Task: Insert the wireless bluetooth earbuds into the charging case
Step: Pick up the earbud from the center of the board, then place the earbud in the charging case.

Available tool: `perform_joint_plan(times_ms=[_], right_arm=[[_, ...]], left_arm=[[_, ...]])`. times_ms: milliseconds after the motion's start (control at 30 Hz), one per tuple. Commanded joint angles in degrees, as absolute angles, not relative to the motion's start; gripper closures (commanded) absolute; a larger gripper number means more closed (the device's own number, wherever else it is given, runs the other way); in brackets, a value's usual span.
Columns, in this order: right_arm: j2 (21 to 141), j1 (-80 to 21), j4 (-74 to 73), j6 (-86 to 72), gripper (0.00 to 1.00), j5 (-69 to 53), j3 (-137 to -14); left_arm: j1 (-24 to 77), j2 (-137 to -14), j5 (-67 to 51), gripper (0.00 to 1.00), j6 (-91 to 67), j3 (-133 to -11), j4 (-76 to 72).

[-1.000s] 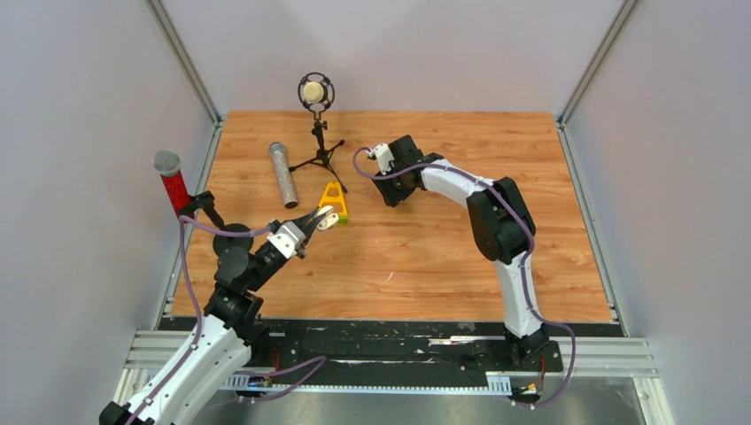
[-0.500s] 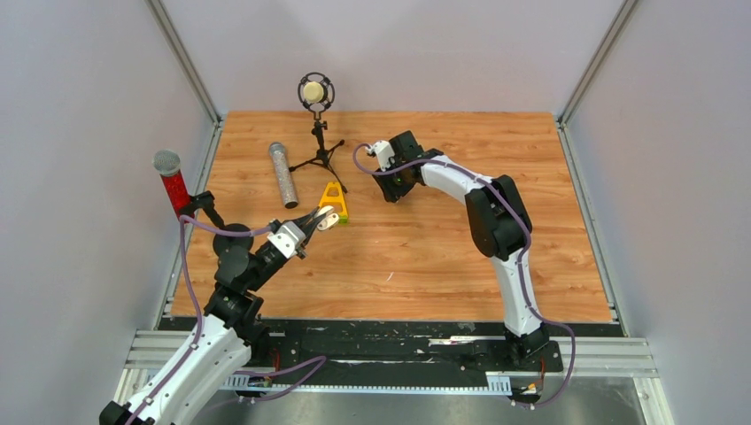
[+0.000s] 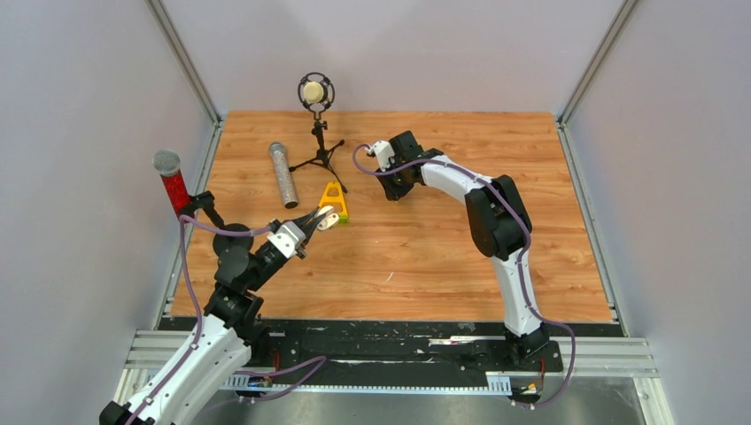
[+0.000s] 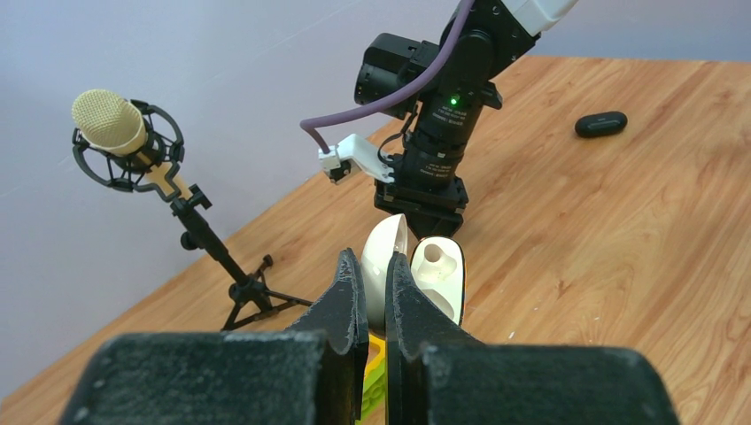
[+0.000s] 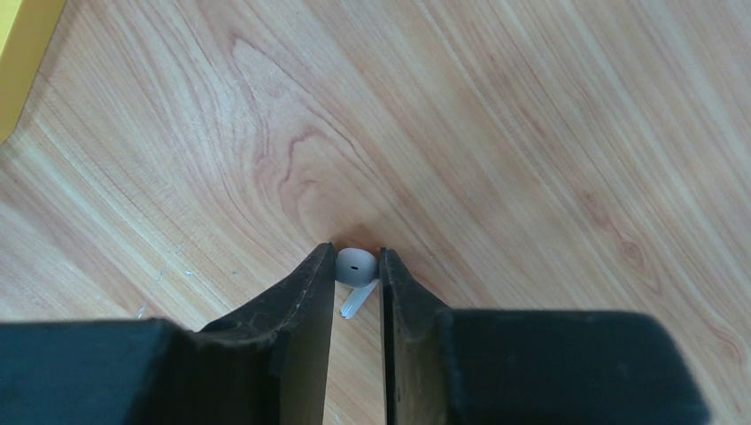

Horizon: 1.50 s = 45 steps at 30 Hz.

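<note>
Right gripper (image 5: 355,251) pinches one earbud (image 5: 354,265) lying on the table (image 5: 549,133). The earbud's stem axis points back toward the wrist (the top view hides the earbud under the gripper). Left gripper (image 4: 373,259) clamps the charging case (image 4: 440,270), which is upright with its lid open and its base visible to the right of the fingers.

Glossy wht plastic charging case (image 4: 440,276), smooth wht plastic earbud (image 5: 354,264), wood-grain table (image 5: 531,133) w/ satin finish.

Nothing readable from my cams, honestly. No brand, label or number I can make out on the case (image 4: 438,266) or the mic (image 4: 108,124). The black oval thing (image 4: 601,124) might carry a logo, but it's too small to tell.
</note>
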State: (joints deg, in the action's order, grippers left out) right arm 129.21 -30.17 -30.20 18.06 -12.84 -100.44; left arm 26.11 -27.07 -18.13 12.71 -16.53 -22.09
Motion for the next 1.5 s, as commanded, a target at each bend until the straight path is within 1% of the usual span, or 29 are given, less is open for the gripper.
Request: perform_joint_plan(times_ms=[0,167,267,433,533,733,833,900,1000,1067,1167,1267,1467], right_arm=[[128.53,-30.06,-30.52,17.69,0.82,-13.81,-101.24],[126.31,-30.14,-30.50,15.71,0.87,-14.04,-101.92],[123.66,-30.62,-29.91,14.07,0.94,-11.92,-101.94],[115.41,-33.10,-23.64,11.83,0.96,-4.74,-97.74],[109.07,-35.93,-18.06,10.90,0.99,-0.27,-93.68],[96.60,-45.21,-8.75,11.33,0.99,9.41,-87.64],[90.77,-50.06,-2.76,11.56,1.00,11.16,-83.66],[87.80,-53.19,3.83,11.96,1.00,10.27,-79.67],[84.18,-56.45,9.96,13.06,1.00,4.40,-75.11],[82.13,-57.40,11.02,12.96,1.00,-0.67,-73.43],[79.00,-57.59,11.62,11.63,1.00,-4.56,-71.30],[77.08,-57.77,15.42,11.28,1.00,-9.83,-67.48],[77.49,-58.28,15.79,11.93,1.00,-11.23,-65.21]], left_arm=[[25.75,-26.98,-18.72,1.00,11.72,-16.70,-24.17],[25.75,-27.11,-18.85,1.00,11.67,-16.70,-24.26],[25.75,-27.09,-18.81,1.00,11.58,-16.78,-24.26],[25.68,-27.24,-19.01,1.00,11.42,-16.80,-24.49],[25.70,-27.35,-19.26,1.00,11.30,-16.95,-24.32],[25.68,-27.71,-19.06,1.00,10.43,-17.50,-24.23],[25.62,-27.64,-19.01,1.00,9.96,-18.04,-23.49],[25.66,-27.60,-19.27,1.00,9.65,-18.18,-23.48],[25.66,-27.54,-18.47,1.00,7.68,-18.57,-23.27],[25.66,-27.21,-17.69,1.00,6.39,-19.00,-22.53],[25.66,-26.64,-16.12,1.00,4.24,-19.90,-21.56],[25.68,-26.40,-15.95,1.00,2.04,-20.84,-21.11],[25.68,-26.09,-17.24,1.00,1.35,-21.76,-21.03]])
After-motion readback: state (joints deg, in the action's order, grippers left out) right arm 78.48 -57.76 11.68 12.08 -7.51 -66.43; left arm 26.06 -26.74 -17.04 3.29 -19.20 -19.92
